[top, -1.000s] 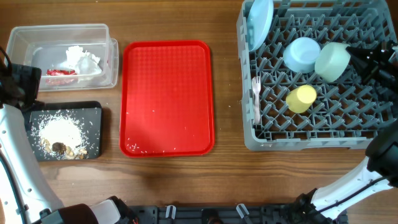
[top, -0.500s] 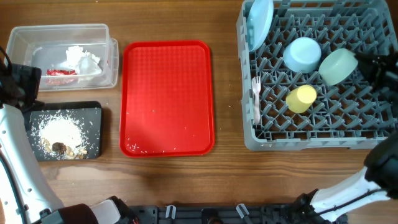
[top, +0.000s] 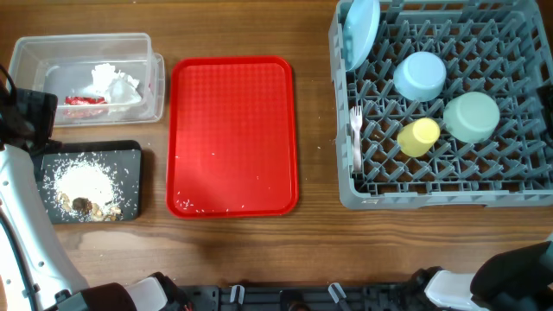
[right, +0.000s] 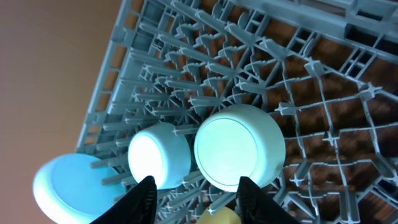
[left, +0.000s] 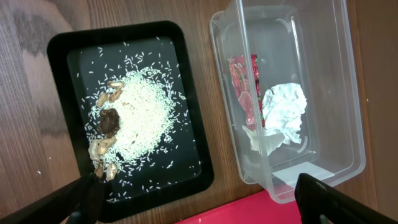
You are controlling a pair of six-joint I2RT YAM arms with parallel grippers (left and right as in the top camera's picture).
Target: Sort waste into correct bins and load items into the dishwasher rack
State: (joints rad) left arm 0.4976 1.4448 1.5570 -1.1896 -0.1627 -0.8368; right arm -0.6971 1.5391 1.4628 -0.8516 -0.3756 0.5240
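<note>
**Surroundings.** I see the red tray (top: 233,134) at the centre of the table (top: 315,250), with a few crumbs along its 6 o'clock edge. It lies between the rack (top: 449,194) at 3 o'clock and, at 9 o'clock, the tub (top: 26,52) and the black tray (top: 130,160). It touches none of them.

**Arms.** The left arm (top: 19,121) stands at the 9 o'clock edge of the overhead view, over the gap between the tub and the black tray. The left gripper (left: 198,185) hangs above both bins, looking down. Its fingers (left: 81,198) are spread wide and hold nothing. The overhead view shows only part of the right arm (top: 518,276), at the 5 o'clock corner. The right gripper (right: 198,183) hovers over the rack, above the green bowl (top: 472,117). Its fingers (right: 140,199) are parted, empty and clear of that bowl.

**Containers.**
- **Tub:** it holds the napkin (left: 283,115) and the wrapper (left: 245,87), which lie against each other.
- **Black tray:** it sits at the tub's 6 o'clock. It holds a heap of white grains (left: 143,118) with brown scraps (left: 109,121) at the heap's edge.
- **Rack:**
  - The plate (top: 361,33) stands on edge in the 11 o'clock corner.
  - The blue bowl (top: 420,75) sits upside down.
  - The green bowl sits upside down just beside it, at its 4 o'clock.
  - The cup (top: 418,136) lies among the pegs at the blue bowl's 6 o'clock.
  - The fork (top: 355,138) lies along the rack's 9 o'clock wall.
</note>
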